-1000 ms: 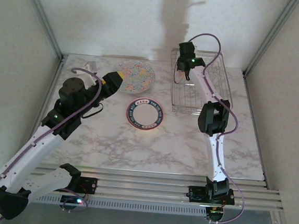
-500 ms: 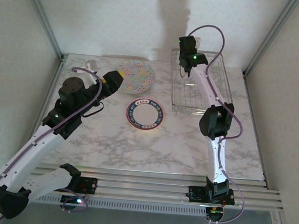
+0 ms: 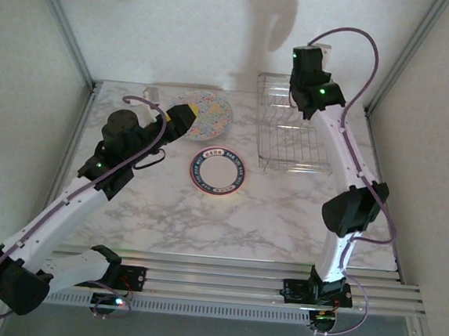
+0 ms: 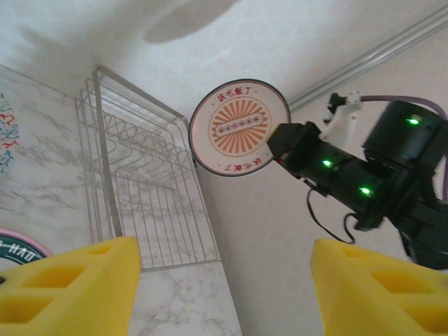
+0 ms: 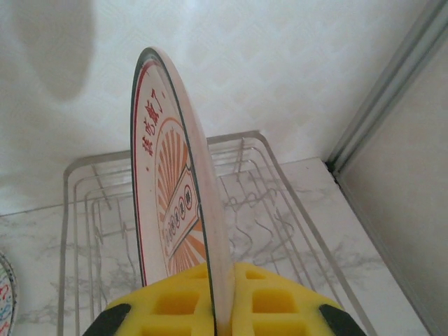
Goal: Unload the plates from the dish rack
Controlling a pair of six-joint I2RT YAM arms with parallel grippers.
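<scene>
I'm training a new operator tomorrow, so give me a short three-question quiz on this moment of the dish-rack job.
1. True or false: the right gripper is shut on the small red-rimmed plate, held on edge above the dish rack.
2. How many plates lie flat on the table? A) one B) two C) four
3. Fill in: the jaws of the left gripper stand ____.
Key: 1 true. 2 B: the speckled plate and the ringed plate. 3 open.
</scene>
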